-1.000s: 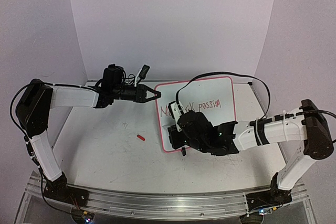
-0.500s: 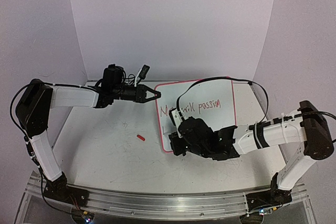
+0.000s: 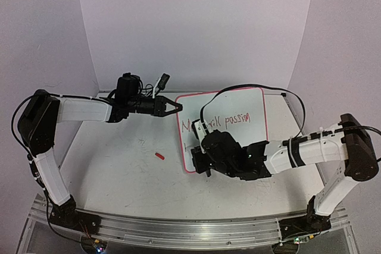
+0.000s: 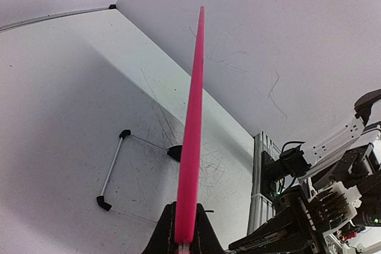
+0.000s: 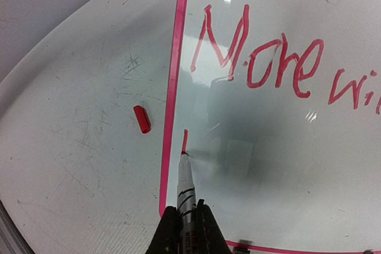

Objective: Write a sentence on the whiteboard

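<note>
The whiteboard (image 3: 233,103) is held tilted up from the table with a pink rim. My left gripper (image 4: 184,234) is shut on that rim (image 4: 193,117) at the board's far-left corner (image 3: 177,107). The sentence (image 5: 262,57) is red lettering; its first line begins "More" and runs across the board (image 3: 229,119). My right gripper (image 5: 187,223) is shut on a white marker (image 5: 186,185). The marker's red tip touches the whiteboard (image 5: 286,165) near its lower-left corner, at the bottom of a short red stroke (image 5: 184,140) below the "M".
A small red marker cap (image 3: 159,156) lies on the table left of the board, also seen in the right wrist view (image 5: 141,119). A thin wire bracket with black ends (image 4: 113,171) lies on the table. Curved white walls close in the back and sides.
My right gripper has moved slightly down over the board's lower-left part with the marker. The left arm and the board have not moved.
</note>
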Motion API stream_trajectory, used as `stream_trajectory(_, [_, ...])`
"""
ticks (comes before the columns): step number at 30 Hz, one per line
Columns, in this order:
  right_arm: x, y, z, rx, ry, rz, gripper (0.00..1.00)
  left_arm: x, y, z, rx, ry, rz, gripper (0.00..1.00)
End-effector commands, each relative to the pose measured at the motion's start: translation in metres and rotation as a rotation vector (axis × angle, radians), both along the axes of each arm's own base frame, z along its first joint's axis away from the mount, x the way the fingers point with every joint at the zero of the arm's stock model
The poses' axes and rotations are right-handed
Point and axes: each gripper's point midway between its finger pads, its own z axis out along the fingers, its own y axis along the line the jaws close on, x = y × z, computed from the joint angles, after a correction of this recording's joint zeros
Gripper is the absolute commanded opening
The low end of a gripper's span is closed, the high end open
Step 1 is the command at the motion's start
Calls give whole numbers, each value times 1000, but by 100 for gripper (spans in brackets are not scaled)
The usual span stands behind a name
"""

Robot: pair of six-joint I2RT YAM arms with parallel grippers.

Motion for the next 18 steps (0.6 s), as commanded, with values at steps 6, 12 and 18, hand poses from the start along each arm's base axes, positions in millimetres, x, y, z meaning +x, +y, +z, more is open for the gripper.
stream_trajectory(6, [20, 2, 28, 31, -73, -61, 0, -9, -5, 13, 3, -6, -13, 0])
stream_trajectory(12, [21, -4, 27, 30, -66, -87, 0, -9, -5, 14, 1, -8, -14, 0])
stream_trajectory(18, [16, -12, 20, 21, -38, -97, 0, -10, -5, 16, -1, -11, -16, 0])
